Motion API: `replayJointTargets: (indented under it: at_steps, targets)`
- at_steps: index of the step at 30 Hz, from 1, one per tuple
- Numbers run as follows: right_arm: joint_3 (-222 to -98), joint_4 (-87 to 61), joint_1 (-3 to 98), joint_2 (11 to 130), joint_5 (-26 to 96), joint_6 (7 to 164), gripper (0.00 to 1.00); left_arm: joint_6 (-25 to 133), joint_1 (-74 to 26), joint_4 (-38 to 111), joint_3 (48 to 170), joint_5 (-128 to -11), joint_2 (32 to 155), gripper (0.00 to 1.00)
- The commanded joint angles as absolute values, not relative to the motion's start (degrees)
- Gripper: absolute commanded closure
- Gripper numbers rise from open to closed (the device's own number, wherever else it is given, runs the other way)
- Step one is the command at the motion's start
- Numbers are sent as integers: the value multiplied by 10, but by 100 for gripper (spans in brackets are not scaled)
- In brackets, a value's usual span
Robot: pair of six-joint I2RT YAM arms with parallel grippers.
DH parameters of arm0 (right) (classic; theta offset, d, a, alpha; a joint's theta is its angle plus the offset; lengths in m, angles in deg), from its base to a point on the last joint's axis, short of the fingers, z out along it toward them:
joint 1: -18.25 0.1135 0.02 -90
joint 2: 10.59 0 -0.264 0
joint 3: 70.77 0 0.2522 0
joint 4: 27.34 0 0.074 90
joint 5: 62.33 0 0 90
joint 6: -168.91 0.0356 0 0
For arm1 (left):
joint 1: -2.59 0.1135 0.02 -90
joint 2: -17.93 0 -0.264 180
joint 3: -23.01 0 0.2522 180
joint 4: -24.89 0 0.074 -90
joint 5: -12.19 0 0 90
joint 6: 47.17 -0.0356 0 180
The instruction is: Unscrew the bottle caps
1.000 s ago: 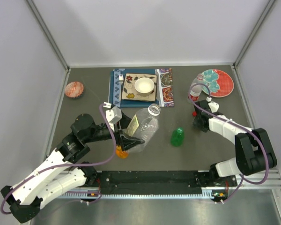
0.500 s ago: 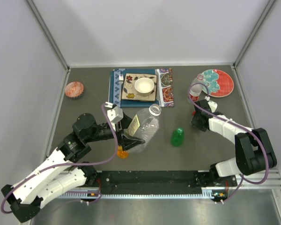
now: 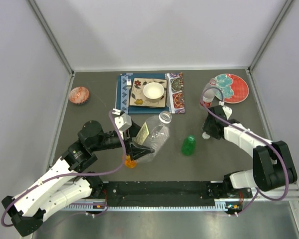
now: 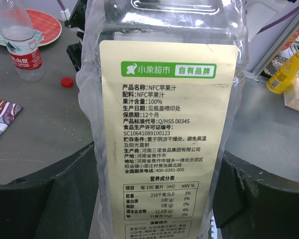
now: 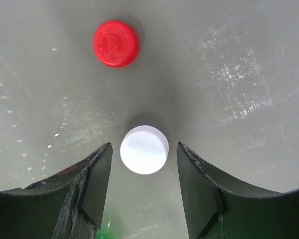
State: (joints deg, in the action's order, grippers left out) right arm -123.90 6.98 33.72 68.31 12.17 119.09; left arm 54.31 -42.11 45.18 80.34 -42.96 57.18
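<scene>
My left gripper point(image 3: 138, 148) point(image 4: 158, 151) is shut on the larger clear bottle point(image 3: 154, 133), gripping its labelled body point(image 4: 164, 139); the bottle's mouth point(image 3: 164, 116) has no cap. My right gripper point(image 3: 208, 128) point(image 5: 143, 145) is open just above the table. The white cap point(image 5: 144, 150) lies on the table between its fingers, and the red cap point(image 5: 115, 43) lies just beyond. The small clear bottle with a red label point(image 3: 208, 94) point(image 4: 20, 40) stands uncapped near the plate. The green bottle point(image 3: 189, 145) lies mid-table. The orange bottle point(image 3: 130, 162) lies by my left gripper.
A white bowl point(image 3: 153, 91) sits on patterned mats point(image 3: 175, 94) at the back centre. A colourful plate point(image 3: 234, 88) is at the back right, and a small red dish point(image 3: 79, 95) at the back left. The black rail point(image 3: 164, 191) runs along the near edge.
My right gripper has shifted slightly left and toward the back. The left arm and the larger bottle have not moved.
</scene>
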Motion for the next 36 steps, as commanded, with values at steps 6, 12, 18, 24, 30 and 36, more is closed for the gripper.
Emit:
replayJointTargets:
  at_steps: [6, 12, 18, 24, 30, 36]
  targets:
    - [-1416, 183, 339, 499, 140, 1171, 42, 539, -421, 418, 809, -437, 574, 62]
    - [-1462, 104, 410, 371, 261, 1156, 17, 533, -421, 414, 826, -450, 596, 61]
    - [-1463, -47, 422, 338, 512, 1220, 14, 523, -421, 422, 853, -452, 629, 61]
    - [-1519, -42, 527, 372, 528, 1165, 10, 521, -422, 431, 873, -446, 655, 61]
    - [-1522, -40, 589, 405, 496, 1127, 10, 522, -431, 437, 885, -451, 674, 61]
    - [-1519, -36, 606, 421, 467, 1112, 13, 521, -439, 439, 891, -457, 682, 61]
